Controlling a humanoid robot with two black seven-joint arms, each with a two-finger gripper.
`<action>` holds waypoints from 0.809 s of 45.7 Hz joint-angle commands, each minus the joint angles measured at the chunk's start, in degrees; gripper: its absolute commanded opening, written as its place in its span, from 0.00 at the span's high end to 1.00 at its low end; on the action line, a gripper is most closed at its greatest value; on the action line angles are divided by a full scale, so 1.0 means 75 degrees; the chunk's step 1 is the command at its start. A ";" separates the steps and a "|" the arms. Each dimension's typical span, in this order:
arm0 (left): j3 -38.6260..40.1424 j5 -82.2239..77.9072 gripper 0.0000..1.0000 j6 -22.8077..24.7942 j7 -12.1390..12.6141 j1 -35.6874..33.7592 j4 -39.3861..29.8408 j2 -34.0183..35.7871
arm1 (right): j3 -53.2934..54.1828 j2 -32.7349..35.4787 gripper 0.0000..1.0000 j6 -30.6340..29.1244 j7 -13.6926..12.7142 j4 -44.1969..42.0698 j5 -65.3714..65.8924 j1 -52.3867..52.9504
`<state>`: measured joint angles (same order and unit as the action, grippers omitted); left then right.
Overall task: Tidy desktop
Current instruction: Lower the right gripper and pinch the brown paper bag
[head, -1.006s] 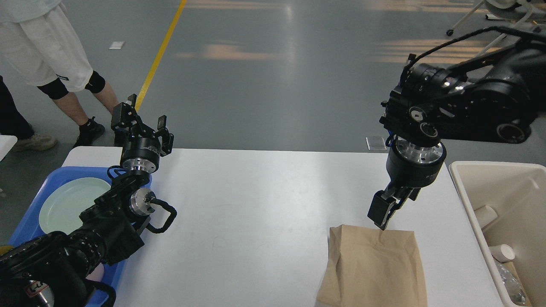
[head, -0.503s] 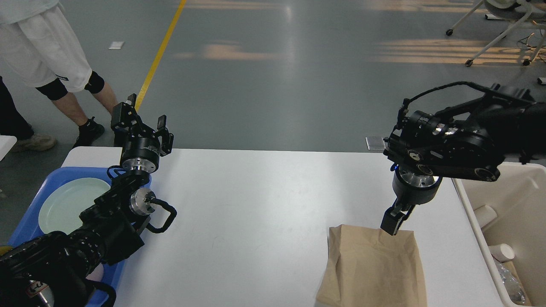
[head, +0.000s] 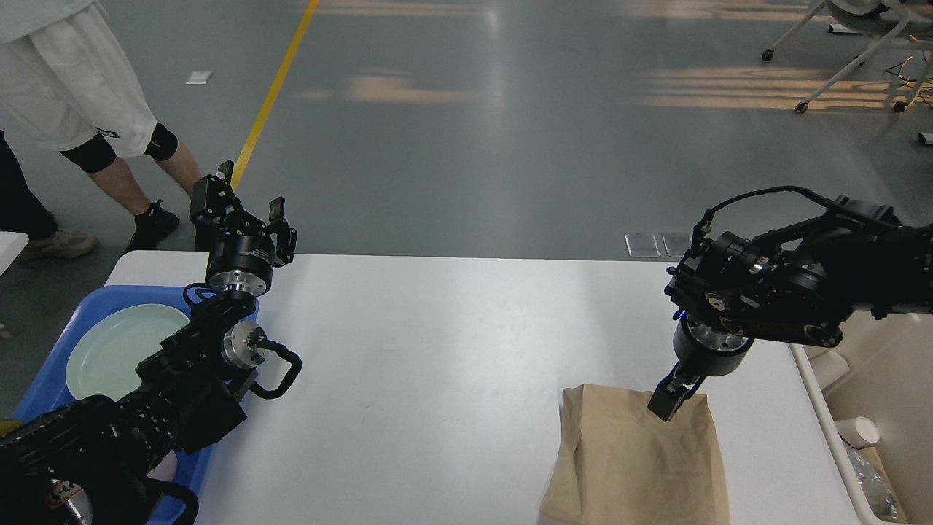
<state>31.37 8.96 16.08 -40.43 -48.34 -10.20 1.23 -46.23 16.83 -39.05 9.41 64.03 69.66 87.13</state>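
The white desktop [head: 452, 364] fills the middle of the head view. A crumpled brown paper bag [head: 634, 467] lies flat at its front right. My right gripper [head: 667, 405] points straight down above the bag's upper edge, near its right corner. It is dark and narrow from here, so I cannot tell its two fingers apart. My left gripper [head: 244, 205] is raised above the desktop's far left corner. It is open, with nothing between its fingers.
A blue tray [head: 44, 386] with a pale green plate [head: 120, 346] sits at the left edge under my left arm. A beige bin [head: 875, 408] with white cups [head: 860, 432] stands off the right edge. A person [head: 80, 109] stands at the back left.
My right arm has dropped lower and swung right, and its gripper tip now hovers above the bag's upper part. The left arm has not moved.
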 commanded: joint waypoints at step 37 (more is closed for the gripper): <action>0.0000 0.0000 0.04 0.0000 0.0000 0.0000 0.0000 0.0000 | 0.0059 -0.0042 0.00 0.0507 0.0023 -0.0381 -0.0721 -0.0673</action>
<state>31.37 8.97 16.08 -40.43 -48.34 -10.20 1.23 -46.10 16.35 -35.73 9.57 61.26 64.56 82.17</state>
